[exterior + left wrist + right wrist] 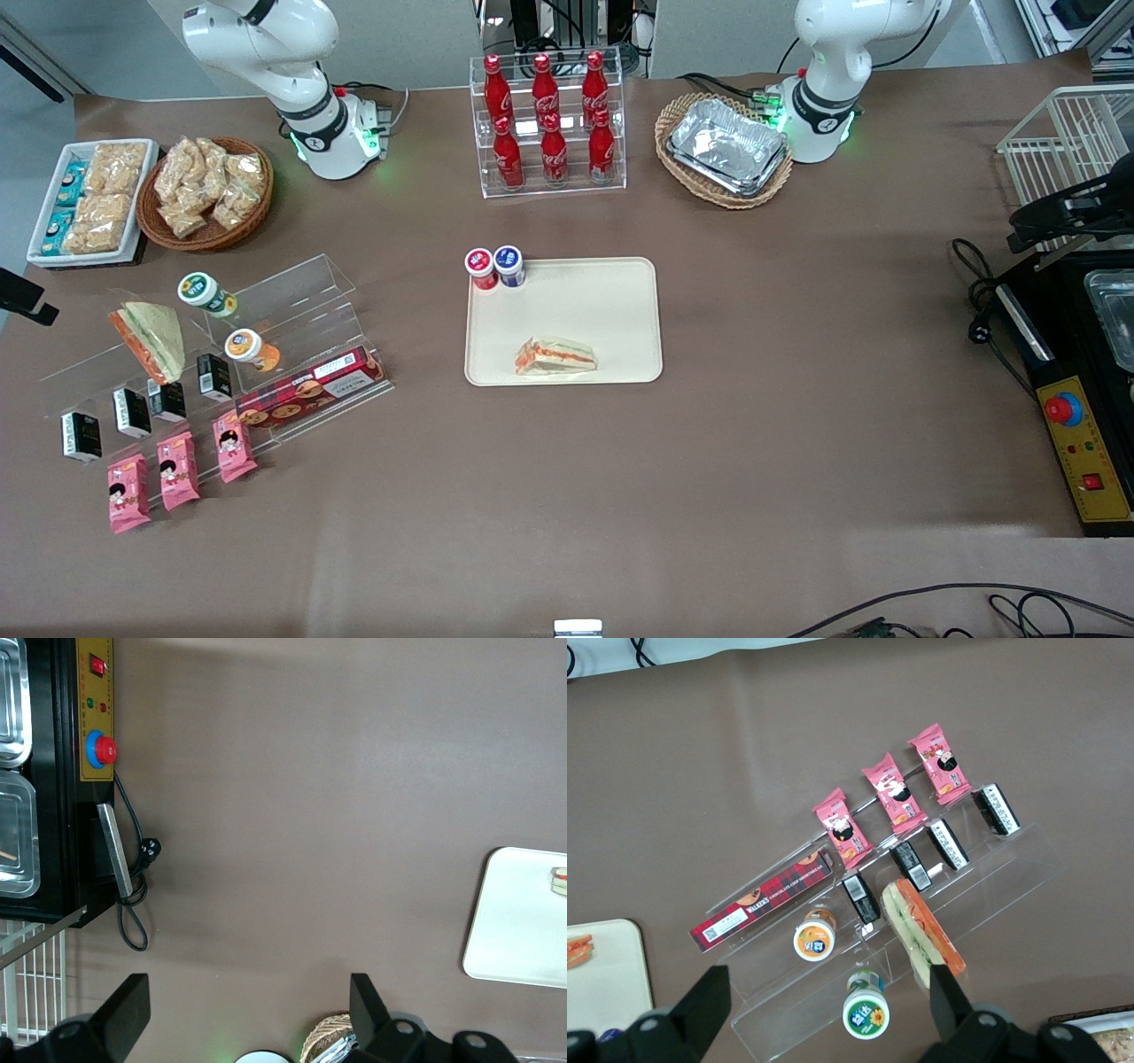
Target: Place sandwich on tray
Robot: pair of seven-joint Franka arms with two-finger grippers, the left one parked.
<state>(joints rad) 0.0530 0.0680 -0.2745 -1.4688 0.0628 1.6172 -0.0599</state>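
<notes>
The small clear-wrapped sandwich (555, 356) with an orange-red filling stripe lies on the cream-beige tray (576, 297), near the tray's edge nearest the front camera. Its end also shows in the right wrist view (578, 950), on the tray's corner (611, 983), and in the left wrist view (560, 880) on the tray (518, 921). My right gripper (824, 1010) is open and empty, high above the clear display stand (833, 992), well apart from the sandwich. The gripper itself shows at the left edge of the front view.
Two capped cups (494, 266) stand on the tray's corner farthest from the camera. The clear stand (292, 301) holds a larger sandwich (151, 341), yoghurt cups (206, 294), a biscuit box (306, 390), and black and pink packets. Cola bottles (549, 124), snack baskets and foil trays (726, 146) stand farther back.
</notes>
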